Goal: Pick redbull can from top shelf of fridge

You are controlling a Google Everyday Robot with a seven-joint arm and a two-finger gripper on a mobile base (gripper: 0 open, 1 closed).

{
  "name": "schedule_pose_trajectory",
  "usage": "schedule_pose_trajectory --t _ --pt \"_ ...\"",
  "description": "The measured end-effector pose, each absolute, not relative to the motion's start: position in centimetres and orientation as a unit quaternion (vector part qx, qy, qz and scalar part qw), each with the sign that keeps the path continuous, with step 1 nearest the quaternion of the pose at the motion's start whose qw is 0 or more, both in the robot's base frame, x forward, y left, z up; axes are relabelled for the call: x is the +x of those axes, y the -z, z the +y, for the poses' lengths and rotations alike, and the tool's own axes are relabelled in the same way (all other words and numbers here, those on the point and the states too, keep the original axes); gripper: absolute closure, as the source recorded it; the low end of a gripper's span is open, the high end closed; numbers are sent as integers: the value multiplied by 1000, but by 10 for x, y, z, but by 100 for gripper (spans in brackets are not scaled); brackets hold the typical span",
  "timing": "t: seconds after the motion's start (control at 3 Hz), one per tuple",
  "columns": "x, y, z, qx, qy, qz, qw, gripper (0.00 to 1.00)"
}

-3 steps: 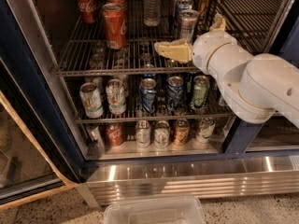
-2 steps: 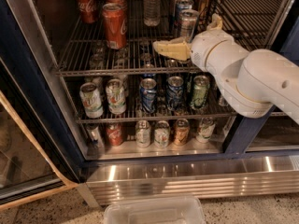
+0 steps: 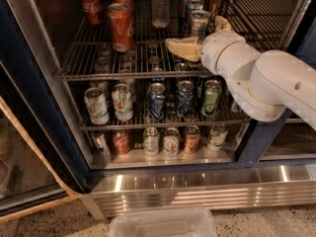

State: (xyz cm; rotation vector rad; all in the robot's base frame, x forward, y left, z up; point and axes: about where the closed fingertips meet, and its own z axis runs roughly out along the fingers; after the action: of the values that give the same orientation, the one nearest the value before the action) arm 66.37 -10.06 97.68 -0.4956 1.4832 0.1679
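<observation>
The fridge point(image 3: 44, 107) stands open, and the white arm point(image 3: 276, 83) reaches in over the table point(image 3: 98, 76), its top wire rack. The step in hand looks like closing on the redbull can point(image 3: 199, 21). It stands right of the table's middle, about halfway between front and back edges, first in a row of slim cans running toward the back edge. The end effector point(image 3: 195, 33) is spread wide, one finger low toward the front edge and the other up at the can's right. Whether either touches the can I cannot tell. To do this well, centre the can between the fingers, close at mid-body, then lift before drawing out over the front edge, since the cans behind stand close.

Coca-Cola cans point(image 3: 121, 26) sit toward the table's left edge, and a water bottle point(image 3: 160, 6) stands near the back edge. The lower racks point(image 3: 148, 127) hold mixed cans. A clear bin point(image 3: 163, 223) lies on the floor, and nothing shows inside it.
</observation>
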Motion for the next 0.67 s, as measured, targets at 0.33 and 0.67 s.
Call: schedule_pose_trajectory --t 0.33,0.67 --pt "668 -974 -102 -216 -74 671 705 42" --pt "668 -974 -102 -216 -74 671 705 65"
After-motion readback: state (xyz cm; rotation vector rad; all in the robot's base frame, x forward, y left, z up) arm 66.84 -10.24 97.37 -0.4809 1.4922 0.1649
